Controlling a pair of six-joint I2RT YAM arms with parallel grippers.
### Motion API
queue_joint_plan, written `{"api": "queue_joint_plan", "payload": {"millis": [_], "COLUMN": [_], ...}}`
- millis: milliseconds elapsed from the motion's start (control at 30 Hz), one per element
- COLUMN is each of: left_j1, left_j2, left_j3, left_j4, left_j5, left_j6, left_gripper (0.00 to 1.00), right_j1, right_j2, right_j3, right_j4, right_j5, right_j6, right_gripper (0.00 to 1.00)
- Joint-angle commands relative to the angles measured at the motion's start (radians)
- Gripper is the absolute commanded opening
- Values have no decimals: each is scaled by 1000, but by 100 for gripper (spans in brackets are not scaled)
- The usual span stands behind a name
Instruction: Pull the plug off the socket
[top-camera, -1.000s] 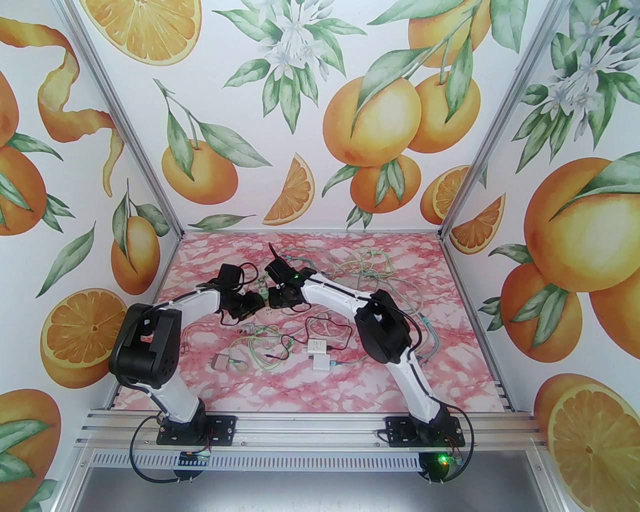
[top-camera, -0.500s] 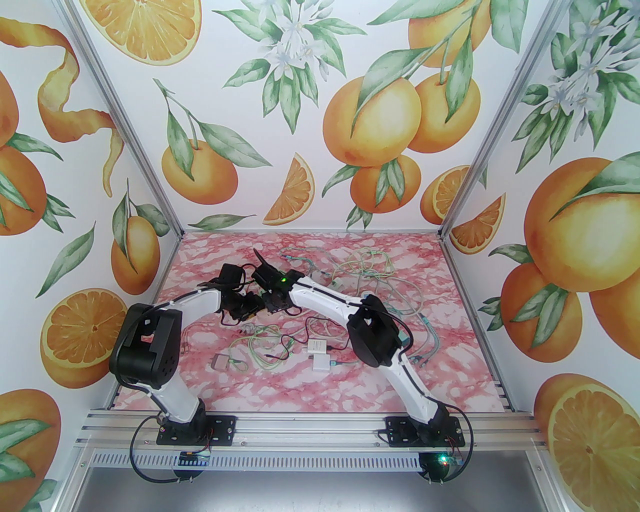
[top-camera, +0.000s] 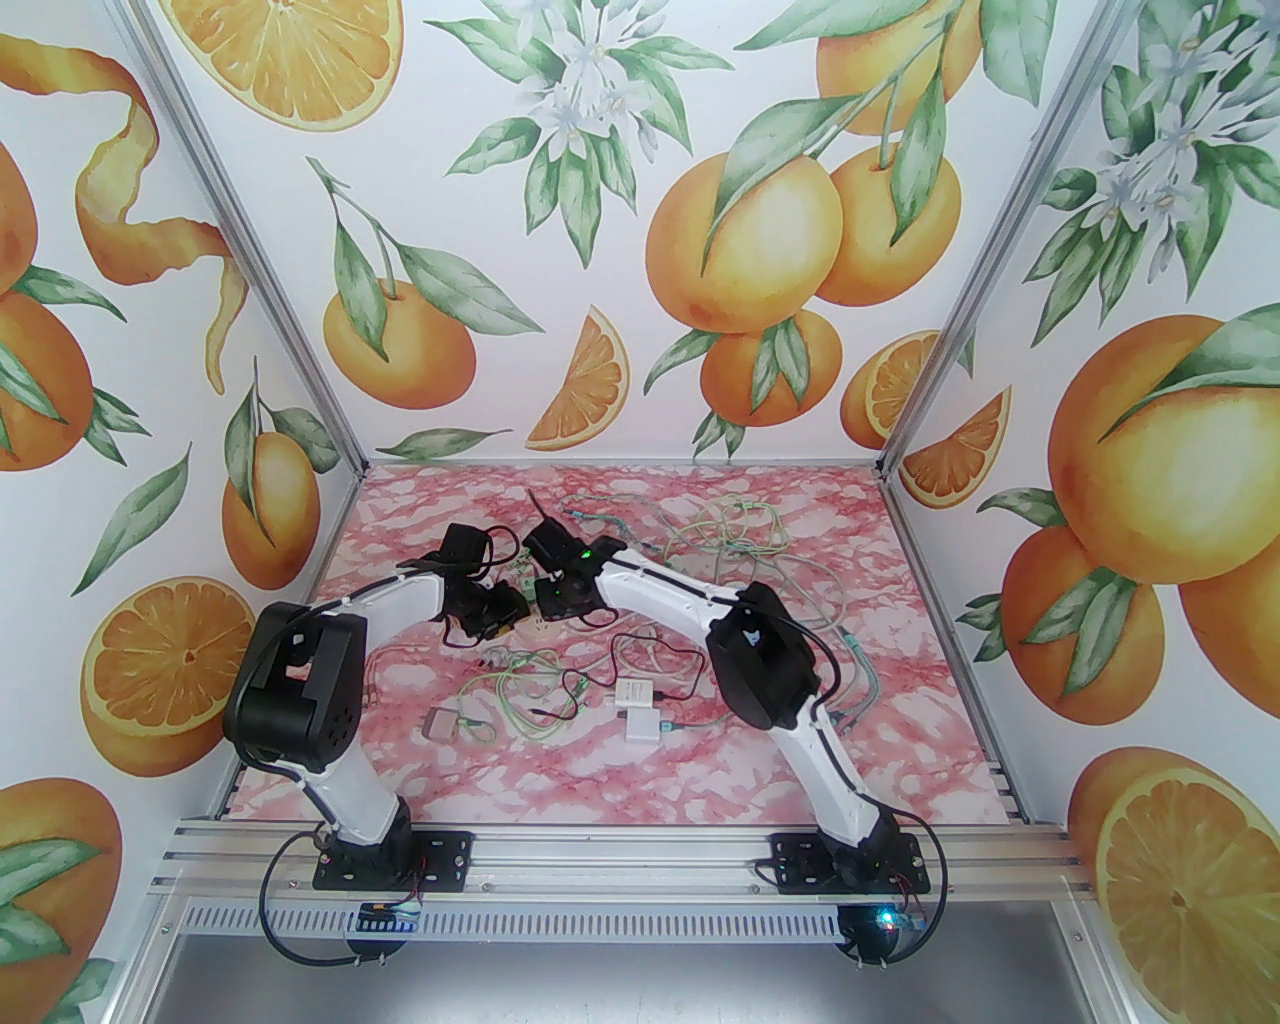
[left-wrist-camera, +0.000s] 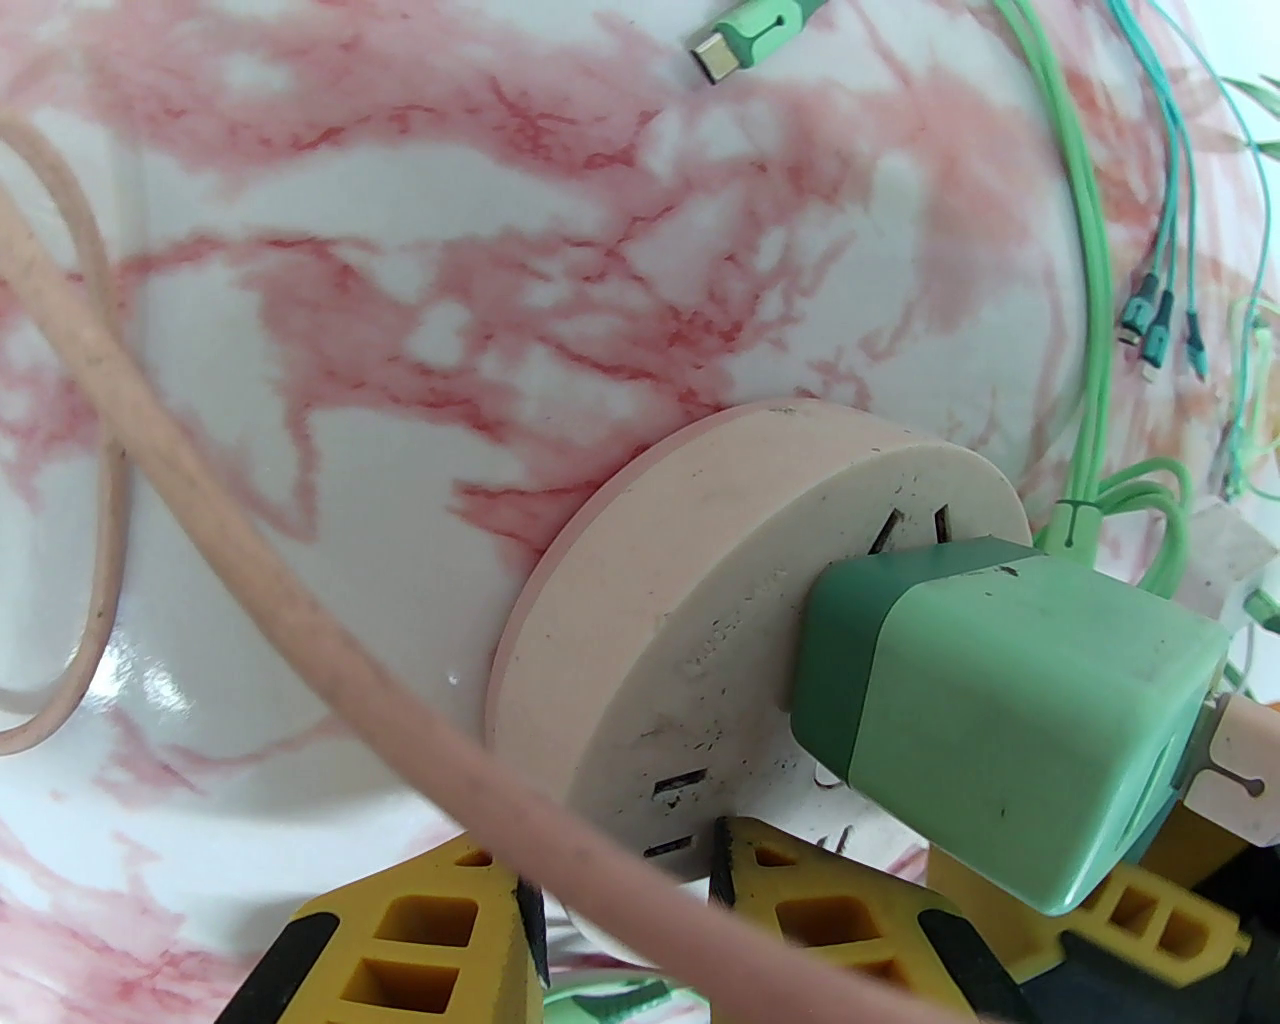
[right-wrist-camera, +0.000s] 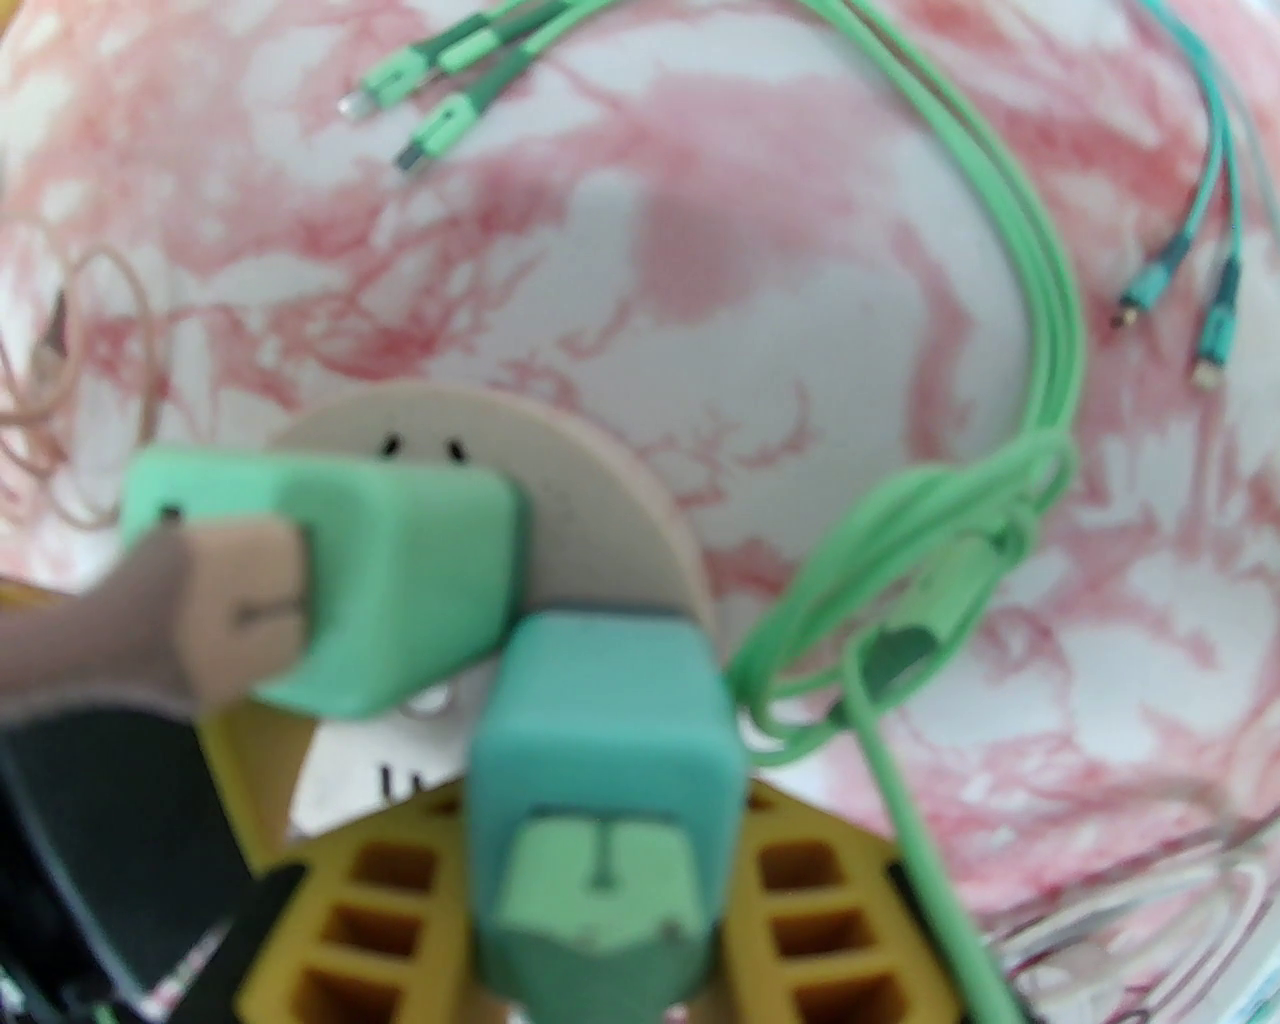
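A round cream and pink socket (left-wrist-camera: 700, 600) is tilted up off the pink marbled table (top-camera: 600, 770). My left gripper (left-wrist-camera: 620, 880) is shut on its lower rim, one yellow finger on each side. A light green plug (left-wrist-camera: 1020, 720) with a pink connector at its end sits in the socket face. In the right wrist view, a teal plug (right-wrist-camera: 600, 720) stands beside the light green plug (right-wrist-camera: 400, 590), its far end against the socket (right-wrist-camera: 590, 470). My right gripper (right-wrist-camera: 600, 830) is shut on the teal plug. In the top view the left gripper (top-camera: 512, 612) and right gripper (top-camera: 548, 598) meet mid-table.
Loose green cables (top-camera: 740, 540) sprawl over the back right of the table. A pink cable (left-wrist-camera: 200, 480) runs across in front of the left fingers. Two white adapters (top-camera: 635, 708) and a grey one (top-camera: 440, 722) lie nearer the front. Printed walls enclose three sides.
My left gripper's jaws have closed onto the socket rim. The right arm swung a little left with its plug and has come back right.
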Motion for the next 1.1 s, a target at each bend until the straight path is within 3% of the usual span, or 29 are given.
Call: {"api": "queue_joint_plan", "payload": {"millis": [0,267,467,600,900,1067], "left_j1": [-31,-37,-40,-40,-40,-40], "left_j2": [124,144,152,153,158,160], "left_j3": [-66,-46,-42,-44,-46,-40], "left_j4": [-79,-93,-97,-100,-104,-103], "left_j5": [-85,-80,-82,-85,-86,-85], "left_j6": [9,22,24,26,31,34], "left_gripper": [30,29,29,29,27,27], "right_j1": [13,140,193,157,-22,-11], "right_j2": [-62,70,119,78,-68,-53], "right_j3": [-13,234,286,232,-31,5], "right_j4": [101,-181,-242,-192,104,55], "right_j5": [-135,114,203,154,-163,-123], "right_j6": [44,-145,-189,-155,68,36], "right_gripper": [19,19,18,18,17,18]}}
